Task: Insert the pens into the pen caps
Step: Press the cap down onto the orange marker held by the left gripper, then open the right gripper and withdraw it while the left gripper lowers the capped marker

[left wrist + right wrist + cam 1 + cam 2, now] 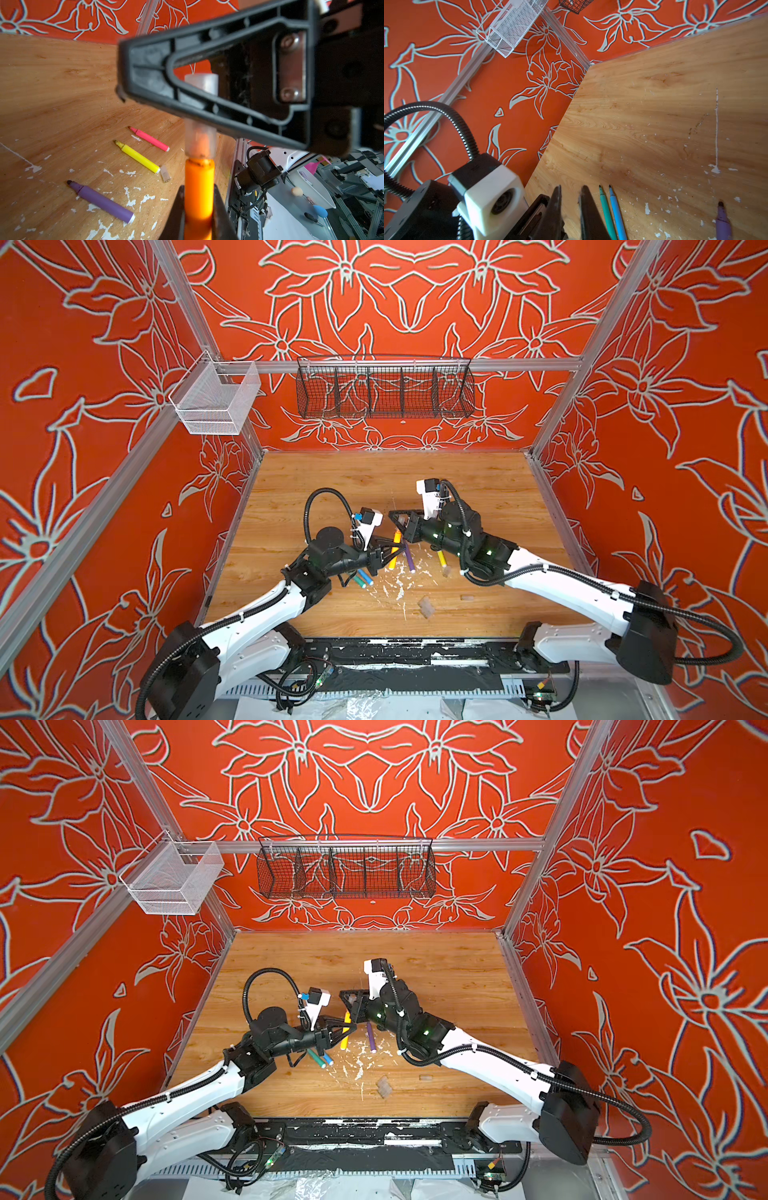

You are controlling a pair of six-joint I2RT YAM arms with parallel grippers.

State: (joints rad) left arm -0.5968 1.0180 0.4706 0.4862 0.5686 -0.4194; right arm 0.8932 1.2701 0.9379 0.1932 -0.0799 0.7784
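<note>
Your left hand grips the orange pen, your right hand the pen cap. They meet above the desk, far from its edges.

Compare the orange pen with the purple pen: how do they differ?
The orange pen is held in the left claw, above the table; the purple pen lies loose on it. The orange pen's tip is inside a clear cap; the purple pen's dark tip is bare. Both are slim markers.

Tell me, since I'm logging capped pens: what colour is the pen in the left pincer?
Orange. The pen shows best in the left wrist view.
</note>
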